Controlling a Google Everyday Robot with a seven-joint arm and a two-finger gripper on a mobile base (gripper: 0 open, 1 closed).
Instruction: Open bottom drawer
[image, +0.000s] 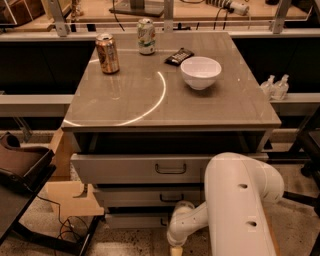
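Camera view looks down on a grey metal cabinet (170, 107) with a smooth, glossy top crossed by a bright curved reflection. On that top stand a round white bowl (200, 72), a copper-coloured can (107, 53), a green-and-white can (146, 36) and a flat dark packet (179, 56).

Three flat grey fronts stack below. The top drawer (125, 169) is the widest, and the middle drawer (135, 196) is narrower. The bottom drawer (132, 220) shows only as a thin strip nearest the speckled floor. Its small dark loop handle is just beside the arm's wrist.

The arm (240, 205) is smooth, rounded white plastic and bends down in front of the lower drawers. The gripper (175, 249) is at the lower edge of the view, below the bottom drawer's front and mostly cut off. Its state and whether it touches anything cannot be told.
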